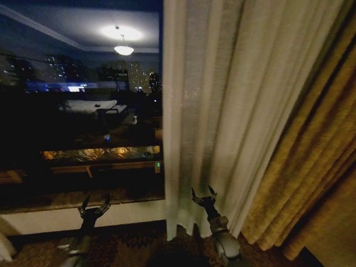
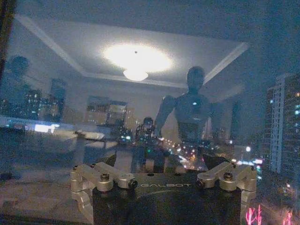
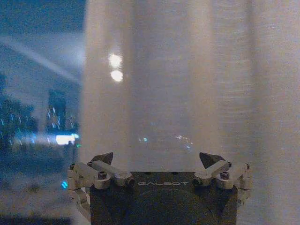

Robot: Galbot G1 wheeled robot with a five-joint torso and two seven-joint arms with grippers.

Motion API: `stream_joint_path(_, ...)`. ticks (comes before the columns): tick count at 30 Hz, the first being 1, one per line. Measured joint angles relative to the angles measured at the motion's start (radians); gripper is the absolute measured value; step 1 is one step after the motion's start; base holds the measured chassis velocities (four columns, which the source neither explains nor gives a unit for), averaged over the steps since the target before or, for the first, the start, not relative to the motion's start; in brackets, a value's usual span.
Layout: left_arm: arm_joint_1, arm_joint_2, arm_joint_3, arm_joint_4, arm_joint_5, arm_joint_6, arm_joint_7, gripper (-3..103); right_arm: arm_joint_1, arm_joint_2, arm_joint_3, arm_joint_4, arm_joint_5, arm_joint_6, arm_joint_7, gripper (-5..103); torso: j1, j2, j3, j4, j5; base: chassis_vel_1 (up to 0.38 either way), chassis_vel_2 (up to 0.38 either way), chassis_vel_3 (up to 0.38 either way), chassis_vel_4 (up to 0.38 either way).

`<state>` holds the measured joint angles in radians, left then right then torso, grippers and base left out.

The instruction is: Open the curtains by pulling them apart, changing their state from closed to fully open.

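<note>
Right gripper [image 1: 204, 193] fingers spread (empty) before curtains [image 1: 222, 111].

1. A large dark window [image 1: 78, 111] takes up the left of the head view, with lit city buildings outside
2. The glass mirrors a glowing ceiling lamp [image 1: 123, 49] and pale ceiling
3. A pale sill [image 1: 67, 218] runs below the window
4. A thick golden-yellow drape [image 1: 311, 183] hangs at the right
5. The floor [image 1: 139, 247] is dark patterned carpet
</note>
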<state>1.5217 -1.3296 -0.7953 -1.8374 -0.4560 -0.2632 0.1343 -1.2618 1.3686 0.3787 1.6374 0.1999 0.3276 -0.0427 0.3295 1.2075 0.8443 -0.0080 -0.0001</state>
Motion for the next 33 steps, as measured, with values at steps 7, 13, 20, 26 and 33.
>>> stream_joint_path(7, 0.0, 0.0, 0.0, 0.0, 0.0, 0.0, 0.0, 100, 0.013, 0.007, -0.008, -0.003, 0.056, 0.028, -0.006, 100, 0.0, 0.0, 0.0, 0.0, -0.0003, 0.307, 0.303, -0.3, -0.298)
stream_joint_path(13, 0.0, 0.0, -0.001, 0.0, 0.0, 0.0, 0.0, 100, 0.031, 0.006, -0.008, -0.025, 0.091, 0.075, -0.007, 100, 0.0, 0.0, 0.0, 0.0005, -0.0001, 0.103, 0.059, -0.085, -0.09)
stream_joint_path(20, 0.0, 0.0, 0.001, 0.0, 0.0, 0.0, 0.001, 100, 0.021, 0.019, 0.003, -0.031, 0.1, 0.1, -0.119, 100, 0.0, 0.0, 0.0, -0.0002, 0.0004, -0.054, -0.036, 0.052, 0.024)
stream_joint_path(26, 0.0, 0.0, 0.0, 0.0, 0.0, 0.0, 0.0, 100, 0.015, 0.025, -0.013, -0.022, 0.085, 0.091, -0.125, 100, 0.0, 0.0, 0.0, 0.0, -0.0002, -0.026, 0.037, 0.027, -0.025)
stream_joint_path(33, 0.0, 0.0, 0.0, 0.0, 0.0, 0.0, 0.0, 100, 0.012, 0.022, -0.013, -0.009, 0.054, 0.054, -0.107, 100, 0.0, 0.0, 0.0, 0.0, 0.0002, -0.025, 0.054, 0.032, -0.05)
